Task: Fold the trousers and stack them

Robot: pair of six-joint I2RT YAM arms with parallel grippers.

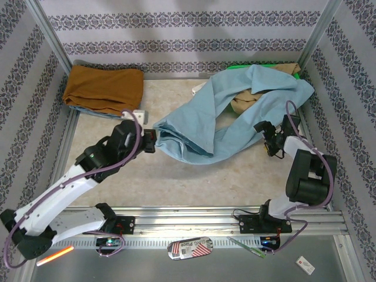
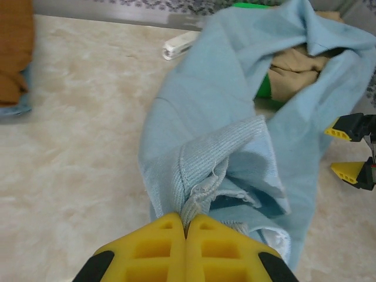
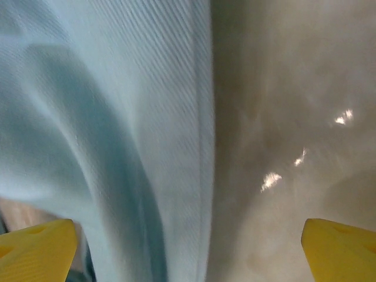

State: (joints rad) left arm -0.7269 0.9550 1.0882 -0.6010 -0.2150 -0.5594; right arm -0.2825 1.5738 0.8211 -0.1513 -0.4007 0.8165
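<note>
Thin, limp trousers [image 2: 235,106] are clamped at edge betw. L fingers [image 2: 147,249]; R fingers [image 3: 338,249] are spread apart; hem below them is best pinched.

Crumpled pale-blue trousers [image 1: 200,123], left tool [image 1: 154,140] at their left end, right tool [image 1: 265,137] just beside the right.

trousers [image 1: 200,120] sprawl from table [image 1: 117,176] centre to back-right corner, draped over a bunched garment [image 1: 242,103]; folded garment [image 1: 104,88] back-left; my left gripper [image 1: 154,140] at their left end, my right gripper [image 1: 269,141] just beside their right edge
</note>
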